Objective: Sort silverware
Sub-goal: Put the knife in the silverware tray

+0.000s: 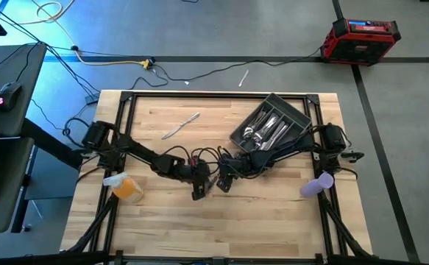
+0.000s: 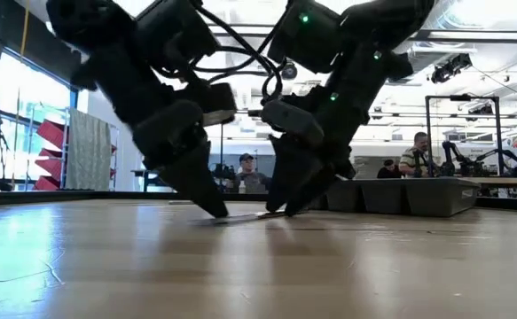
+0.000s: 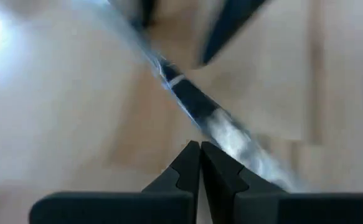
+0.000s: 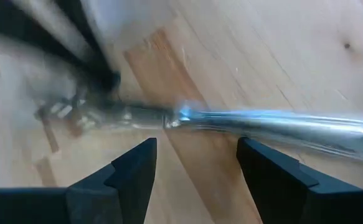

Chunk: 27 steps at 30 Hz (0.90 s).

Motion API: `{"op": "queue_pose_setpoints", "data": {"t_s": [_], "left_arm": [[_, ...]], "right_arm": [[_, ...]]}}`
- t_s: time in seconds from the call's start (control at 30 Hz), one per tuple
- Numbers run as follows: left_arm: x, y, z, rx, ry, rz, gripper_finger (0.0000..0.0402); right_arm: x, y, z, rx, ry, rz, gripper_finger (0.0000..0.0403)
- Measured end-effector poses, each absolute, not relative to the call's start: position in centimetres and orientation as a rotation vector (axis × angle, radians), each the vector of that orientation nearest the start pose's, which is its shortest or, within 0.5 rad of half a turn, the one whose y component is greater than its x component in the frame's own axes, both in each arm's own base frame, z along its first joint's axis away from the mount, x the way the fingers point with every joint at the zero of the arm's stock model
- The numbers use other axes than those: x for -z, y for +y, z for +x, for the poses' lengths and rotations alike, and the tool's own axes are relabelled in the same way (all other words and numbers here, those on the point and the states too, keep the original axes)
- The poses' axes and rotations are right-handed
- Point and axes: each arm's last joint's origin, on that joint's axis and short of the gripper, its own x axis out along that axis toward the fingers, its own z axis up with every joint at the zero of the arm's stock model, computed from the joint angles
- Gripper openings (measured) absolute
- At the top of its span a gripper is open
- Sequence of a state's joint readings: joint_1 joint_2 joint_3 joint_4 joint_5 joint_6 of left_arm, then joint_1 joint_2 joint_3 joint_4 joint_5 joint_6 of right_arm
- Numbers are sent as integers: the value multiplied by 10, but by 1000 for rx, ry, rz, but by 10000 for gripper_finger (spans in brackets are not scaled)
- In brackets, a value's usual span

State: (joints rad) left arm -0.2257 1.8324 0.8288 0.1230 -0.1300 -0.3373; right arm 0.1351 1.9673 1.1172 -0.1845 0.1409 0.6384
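One slim silver piece of silverware (image 4: 274,124) lies flat on the wooden table near its middle; it also shows in the low view (image 2: 251,215) and the left wrist view (image 3: 193,106). My left gripper (image 1: 198,194) is shut, its tips down at one end of the piece. My right gripper (image 1: 223,185) is open, tips down near the table, with the piece's other half running crosswise past both fingertips. A second loose piece (image 1: 181,125) lies flat toward the far left. The dark grey tray (image 1: 296,110) at the far right holds several pieces. My left gripper touches the silver piece with its shut fingertips (image 3: 200,149), beside a spot along its length (image 3: 221,130). The fingers slant down from the table's left. The piece lies flat on the table. Which part of the piece this is cannot be told.
An orange object (image 1: 126,188) sits near the left edge and a lilac one (image 1: 316,185) near the right edge. The tray also shows in the low view (image 2: 435,195). People sit in the room beyond the table. Bare wood lies toward the near edge.
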Motion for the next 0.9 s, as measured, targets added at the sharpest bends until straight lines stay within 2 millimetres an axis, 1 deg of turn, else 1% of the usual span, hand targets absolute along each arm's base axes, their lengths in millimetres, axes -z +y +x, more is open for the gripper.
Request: {"op": "queue_pose_setpoints", "data": {"t_s": [0.1, 0.17, 0.27, 0.5, 0.6, 0.73, 0.9], "left_arm": [[-110, -85, 327, 107, 835, -143, 0], [-110, -89, 326, 131, 836, -129, 0], [-110, -87, 325, 110, 850, -119, 0], [-108, -81, 323, 60, 885, -123, 0], [-107, -81, 323, 52, 897, -126, 0], [-106, -80, 320, 51, 933, -125, 0], [-105, -80, 320, 79, 944, -141, 0]], "right_arm": [[-118, 51, 382, 246, 931, 437, 215], [-119, 56, 386, 188, 902, 433, 215], [-121, 60, 386, 140, 900, 445, 215], [-120, 62, 384, 108, 937, 461, 215], [-122, 60, 379, 117, 980, 454, 215], [-125, 57, 377, 138, 992, 419, 215], [-124, 57, 374, 141, 1025, 462, 215]]}}
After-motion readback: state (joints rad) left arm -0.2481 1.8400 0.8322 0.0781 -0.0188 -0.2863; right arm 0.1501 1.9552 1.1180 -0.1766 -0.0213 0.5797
